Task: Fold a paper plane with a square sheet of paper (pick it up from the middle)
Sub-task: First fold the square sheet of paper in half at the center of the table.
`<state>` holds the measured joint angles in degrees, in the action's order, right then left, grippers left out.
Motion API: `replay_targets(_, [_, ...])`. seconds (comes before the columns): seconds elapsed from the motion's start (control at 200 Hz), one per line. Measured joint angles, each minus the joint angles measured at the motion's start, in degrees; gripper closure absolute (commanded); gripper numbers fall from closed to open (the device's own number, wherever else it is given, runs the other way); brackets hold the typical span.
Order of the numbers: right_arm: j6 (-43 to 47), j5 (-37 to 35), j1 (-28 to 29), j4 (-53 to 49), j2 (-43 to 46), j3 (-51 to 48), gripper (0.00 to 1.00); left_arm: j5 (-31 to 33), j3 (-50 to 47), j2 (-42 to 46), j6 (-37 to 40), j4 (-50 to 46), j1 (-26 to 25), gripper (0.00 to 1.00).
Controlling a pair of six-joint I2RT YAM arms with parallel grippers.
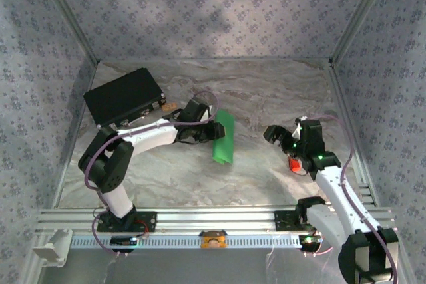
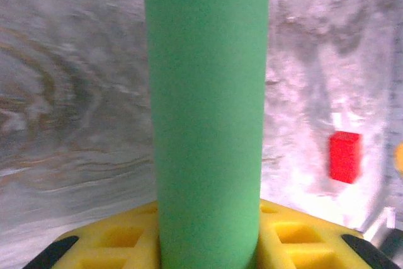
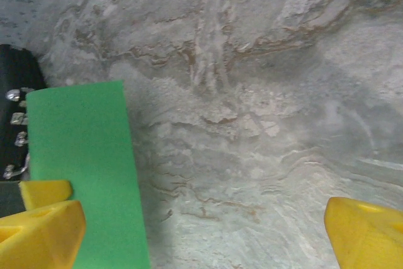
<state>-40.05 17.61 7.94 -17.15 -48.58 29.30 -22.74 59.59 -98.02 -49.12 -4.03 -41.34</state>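
The square sheet of paper (image 1: 223, 136) is plain bright green with no print or marks. In the top view it sits just right of the frame's centre, standing on edge above the marbled tabletop (image 1: 266, 91) and showing as a narrow slanted band. Whether its lower edge touches the surface cannot be told. In the left wrist view the sheet (image 2: 208, 111) rises as a smooth, slightly bowed green column up the middle of the frame. In the right wrist view it (image 3: 85, 168) fills the lower left, its top edge straight and its corners square. There is one green sheet, one small red block (image 1: 293, 163) at centre right of the top view, one black rectangular case (image 1: 125, 96) at upper left, and two arms. The left gripper (image 1: 212, 131) meets the sheet's left side, and its yellow fingers (image 2: 113, 240) stand close on either side of the paper at the bottom of the wrist view, pinching it. The right gripper (image 1: 283, 134) sits right of centre, apart from the sheet. Its jaws are spread wide, with yellow fingertips (image 3: 38, 231) in opposite bottom corners of its wrist view and part of the sheet and tabletop between them. It holds and touches nothing.
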Motion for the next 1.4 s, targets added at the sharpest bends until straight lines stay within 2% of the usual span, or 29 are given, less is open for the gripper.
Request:
replay_targets(0.17, [-0.04, 2.45, 0.0, 1.68, -1.03, -0.24, 0.01, -7.26, -5.09, 0.0, -6.75, 12.63, 0.66, 0.67])
replay_targets(0.47, [-0.07, 4.74, 0.0, 3.8, -1.33, -0.46, 0.01, -11.37, -7.17, -0.13, -10.73, 21.2, 0.72, 0.67])
replay_targets(0.615, [-0.26, 8.81, 0.15, 8.9, -1.42, -2.58, 0.01, -11.96, -9.6, -0.59, -10.8, 21.84, 0.74, 0.67])
replay_targets(0.84, [-0.26, 11.78, 1.79, 11.52, -3.54, -3.17, 0.01, -11.93, -10.51, -1.31, -10.95, 22.47, 0.74, 0.67])
replay_targets(1.089, [0.02, 12.41, 4.55, 11.26, -8.59, -1.57, 0.01, -11.72, -10.51, -4.44, -11.56, 23.45, 0.72, 0.67])
replay_targets(1.399, [1.38, 11.78, 8.39, 8.48, -15.89, 3.02, 0.01, -9.09, -10.51, -5.44, -9.9, 19.67, 0.46, 0.66])
